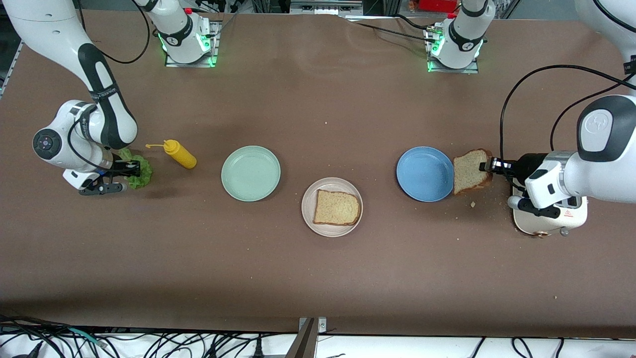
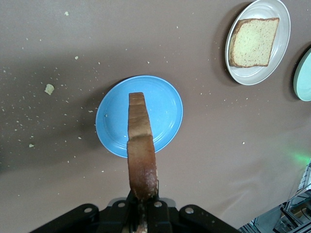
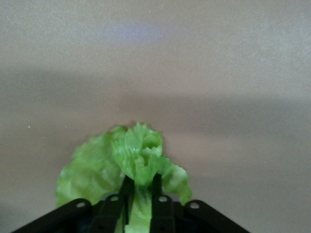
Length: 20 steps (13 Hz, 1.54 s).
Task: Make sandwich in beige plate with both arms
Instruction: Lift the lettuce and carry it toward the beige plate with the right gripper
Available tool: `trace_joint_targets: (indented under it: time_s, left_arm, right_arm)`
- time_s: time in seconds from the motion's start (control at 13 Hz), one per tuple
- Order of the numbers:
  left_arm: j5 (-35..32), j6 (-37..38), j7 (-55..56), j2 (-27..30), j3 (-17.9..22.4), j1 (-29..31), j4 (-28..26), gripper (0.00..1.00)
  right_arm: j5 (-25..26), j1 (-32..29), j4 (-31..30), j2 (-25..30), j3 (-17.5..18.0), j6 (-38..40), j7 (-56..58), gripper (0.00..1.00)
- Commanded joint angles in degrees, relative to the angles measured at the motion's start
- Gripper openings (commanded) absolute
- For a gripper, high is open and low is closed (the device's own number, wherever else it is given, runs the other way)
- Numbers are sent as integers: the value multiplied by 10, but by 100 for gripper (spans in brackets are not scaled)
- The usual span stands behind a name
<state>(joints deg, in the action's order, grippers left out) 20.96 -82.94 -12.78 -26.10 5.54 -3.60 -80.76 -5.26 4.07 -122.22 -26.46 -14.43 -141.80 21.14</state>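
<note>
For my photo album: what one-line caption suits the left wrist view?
Left gripper holds a bread slice edge-on above the blue plate.

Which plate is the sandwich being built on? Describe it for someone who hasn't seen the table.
Three round plates sit mid-table. The beige plate is nearest the front camera, between the mint-green plate and the blue plate. Only it holds a bread slice.

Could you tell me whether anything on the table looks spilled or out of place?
Bread crumbs are scattered over the table around the blue plate, at the left arm's end. The yellow squeeze bottle stands upright beside the lettuce leaf.
</note>
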Motion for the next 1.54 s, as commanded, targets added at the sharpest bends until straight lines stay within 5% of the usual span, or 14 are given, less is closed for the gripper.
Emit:
trace_joint_targets:
  time_s: [0.0,0.62,0.85,1.23,1.46]
  left_arm:
    - [22,6,6,-1,4,-1,10,0]
    - [21,7,6,-1,4,-1,10,0]
    - [21,7,5,-1,4,-1,10,0]
    - [21,7,5,-1,4,-1,10,0]
    - [22,6,6,-1,4,-1,10,0]
  right_arm:
    - [13,-9,9,27,9,10,10,0]
    - [23,-9,280,62,10,431,7,0]
    - [16,-9,347,63,65,513,-150,0]
    - [-62,-2,356,55,196,473,-517,0]
    - [-70,43,354,35,229,388,-687,0]
